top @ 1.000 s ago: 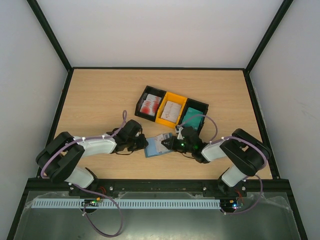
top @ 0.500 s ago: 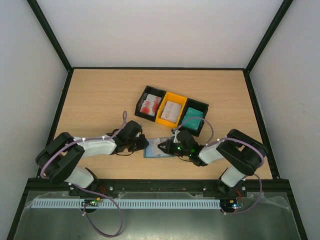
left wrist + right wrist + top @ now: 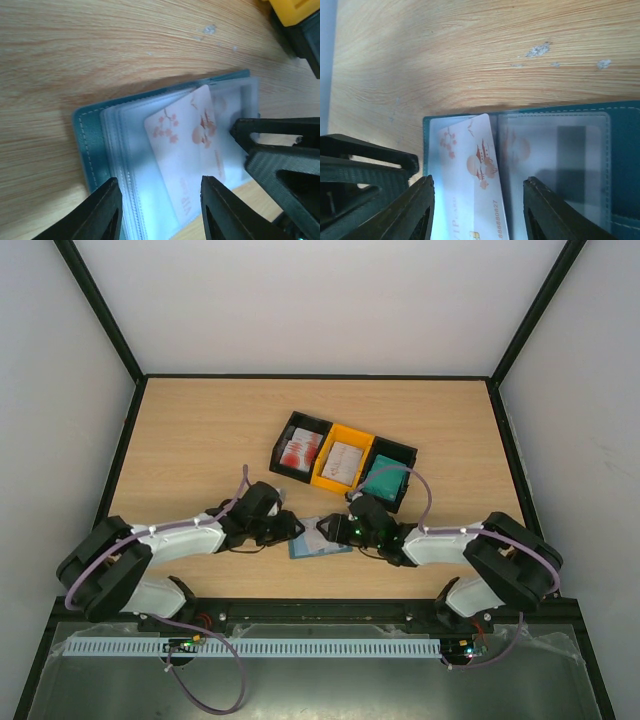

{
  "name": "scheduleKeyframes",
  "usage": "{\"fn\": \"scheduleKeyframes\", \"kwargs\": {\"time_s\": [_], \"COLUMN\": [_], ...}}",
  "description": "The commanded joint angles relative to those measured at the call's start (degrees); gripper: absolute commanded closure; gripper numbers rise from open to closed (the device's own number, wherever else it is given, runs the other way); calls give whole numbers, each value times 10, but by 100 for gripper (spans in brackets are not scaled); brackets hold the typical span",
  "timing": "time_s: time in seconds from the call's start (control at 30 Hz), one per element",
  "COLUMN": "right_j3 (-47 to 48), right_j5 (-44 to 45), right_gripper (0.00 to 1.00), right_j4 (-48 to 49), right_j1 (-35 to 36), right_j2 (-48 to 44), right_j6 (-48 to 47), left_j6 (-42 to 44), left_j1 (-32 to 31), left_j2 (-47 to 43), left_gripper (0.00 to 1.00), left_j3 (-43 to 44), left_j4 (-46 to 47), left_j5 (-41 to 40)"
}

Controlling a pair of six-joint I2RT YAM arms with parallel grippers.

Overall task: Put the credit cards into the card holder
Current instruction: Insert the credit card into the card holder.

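1. The right gripper (image 3: 485, 215) now has its jaws wide and empty; a second ago they were pinched shut.
2. The left gripper (image 3: 162, 215), facing it, has widened from a narrow pinch and clamps nothing.
3. Between them a red-and-white card (image 3: 472, 175) lies askew on the clear sleeves (image 3: 555, 165) of the open card holder (image 3: 620, 150), flat on the table (image 3: 200, 430). I cannot tell whether it is tucked inside a sleeve.
4. The card looks just released, but this one is probably not yet in place. More cards (image 3: 343, 460) wait in the bins (image 3: 400, 447) beyond the holder.
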Motion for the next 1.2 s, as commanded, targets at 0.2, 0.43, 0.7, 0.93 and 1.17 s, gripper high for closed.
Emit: {"fn": "scheduleKeyframes", "kwargs": {"time_s": [0.2, 0.43, 0.7, 0.93, 1.17], "right_j3": [39, 60, 48, 48, 126], "right_j5": [15, -3, -78, -83, 46], "right_gripper": [72, 88, 91, 90, 66], "right_j4": [-130, -134, -53, -35, -249], "right_j1": [11, 19, 21, 21, 8], "right_j2": [0, 23, 38, 40, -76], "right_j6": [-39, -39, -14, -12, -115], "left_j6": [-22, -18, -22, -18, 7], "left_j1": [-5, -5, -5, -5, -3], "left_j2": [-19, 12, 7, 9, -50], "left_gripper": [59, 66, 67, 67, 58], "left_j3": [-26, -42, -56, -59, -29], "left_j4": [6, 30, 51, 52, -1], "left_j5": [29, 53, 65, 57, 1]}}
